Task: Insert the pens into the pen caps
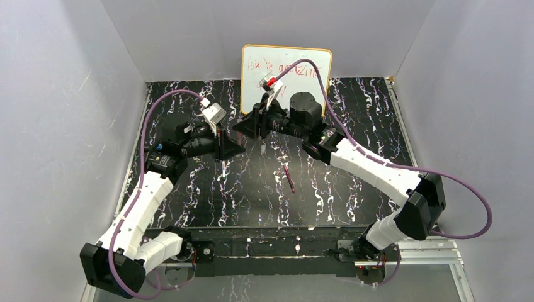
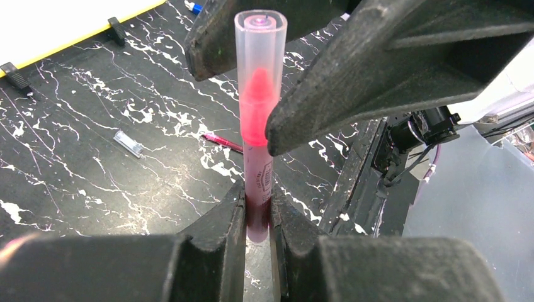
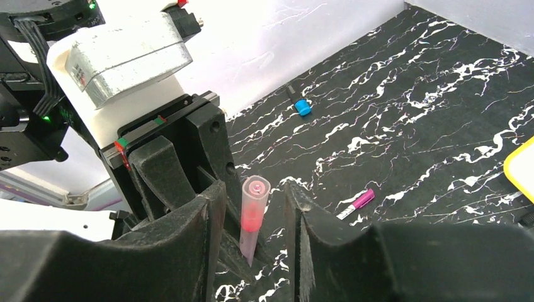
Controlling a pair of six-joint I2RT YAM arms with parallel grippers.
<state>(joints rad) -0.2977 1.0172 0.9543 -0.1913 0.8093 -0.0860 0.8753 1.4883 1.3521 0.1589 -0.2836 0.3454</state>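
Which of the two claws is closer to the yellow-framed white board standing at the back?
The right gripper. It hangs just in front of the yellow-framed white board, by its lower edge. The left gripper sits nearer the arm bases, gripping a slim pink marker pen.

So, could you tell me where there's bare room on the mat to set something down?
The near strip of the mat, between the front rail and the loose pink pen, looks bare, as does the patch between that pen and the right forearm. The middle is crowded: the left gripper and right gripper meet around a capped pen.
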